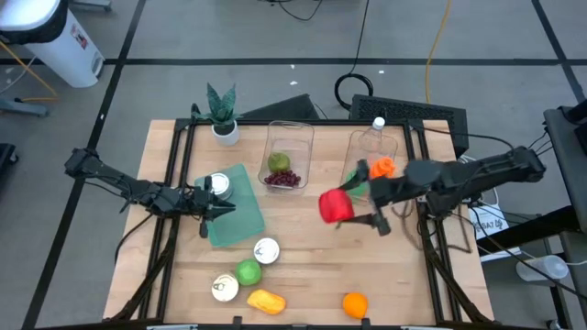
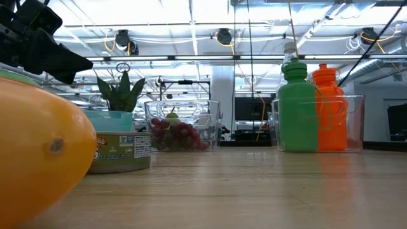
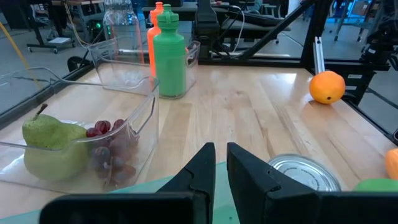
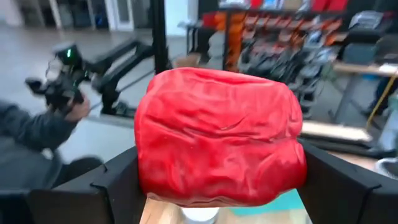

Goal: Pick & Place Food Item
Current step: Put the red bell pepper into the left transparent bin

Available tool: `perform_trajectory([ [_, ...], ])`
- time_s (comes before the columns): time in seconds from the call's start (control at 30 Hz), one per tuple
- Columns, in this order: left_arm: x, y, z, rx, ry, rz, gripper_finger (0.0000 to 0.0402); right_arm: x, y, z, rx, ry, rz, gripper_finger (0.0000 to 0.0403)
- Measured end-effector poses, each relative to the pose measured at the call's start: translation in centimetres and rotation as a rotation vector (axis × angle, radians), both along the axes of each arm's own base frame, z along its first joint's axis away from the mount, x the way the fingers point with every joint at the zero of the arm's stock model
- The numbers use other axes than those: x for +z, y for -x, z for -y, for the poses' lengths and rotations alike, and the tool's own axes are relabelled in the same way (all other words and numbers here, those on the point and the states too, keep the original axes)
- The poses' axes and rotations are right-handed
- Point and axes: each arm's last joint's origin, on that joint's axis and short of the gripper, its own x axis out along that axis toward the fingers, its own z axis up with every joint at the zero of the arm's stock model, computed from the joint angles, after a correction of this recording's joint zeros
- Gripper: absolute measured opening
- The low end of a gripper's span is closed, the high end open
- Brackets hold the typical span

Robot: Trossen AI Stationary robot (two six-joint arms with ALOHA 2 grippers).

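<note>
Red pepper – in R gripper

Red, wrinkled food item clamped between the two dark fingers of the right gripper, filling the middle of the view. Beyond the claw, blurred: a person's sleeve and hand gripping a dark device; shelving further off.
</note>
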Motion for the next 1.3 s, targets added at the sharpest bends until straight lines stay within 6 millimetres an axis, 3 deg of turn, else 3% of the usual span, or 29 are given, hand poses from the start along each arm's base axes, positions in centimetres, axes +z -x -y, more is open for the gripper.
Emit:
perform_trajectory([
  [0.2, 0.0, 0.0, 0.0, 0.0, -0.001, 0.0, 0.0049, -1.0, 3.4, 0.8, -0.015, -0.025, 0.107, 0.0324],
  [0.47, 0.0, 0.0, 0.0, 0.0, -0.002, 0.0, 0.0049, -5.8, 6.8, 1.5, -0.012, -0.079, 0.243, 0.0324],
  [0.63, 0.0, 0.0, 0.0, -0.001, -0.003, 0.001, 0.0049, -8.6, 7.9, 1.8, -0.01, -0.096, 0.288, 0.0324],
  [0.77, 0.0, 0.0, 0.0, -0.001, -0.004, 0.001, 0.0049, -9.0, 8.1, 1.8, -0.008, -0.121, 0.328, 0.0324],
  [1.03, 0.0, 0.0, 0.0, 0.001, -0.005, 0.002, 0.0049, -7.3, 5.9, 1.4, -0.014, -0.098, 0.337, 0.0324],
  [1.3, 0.0, 0.0, 0.0, 0.001, -0.004, 0.003, 0.0049, -2.9, -1.0, 2.1, -0.111, -0.064, 0.125, 0.0323],
])
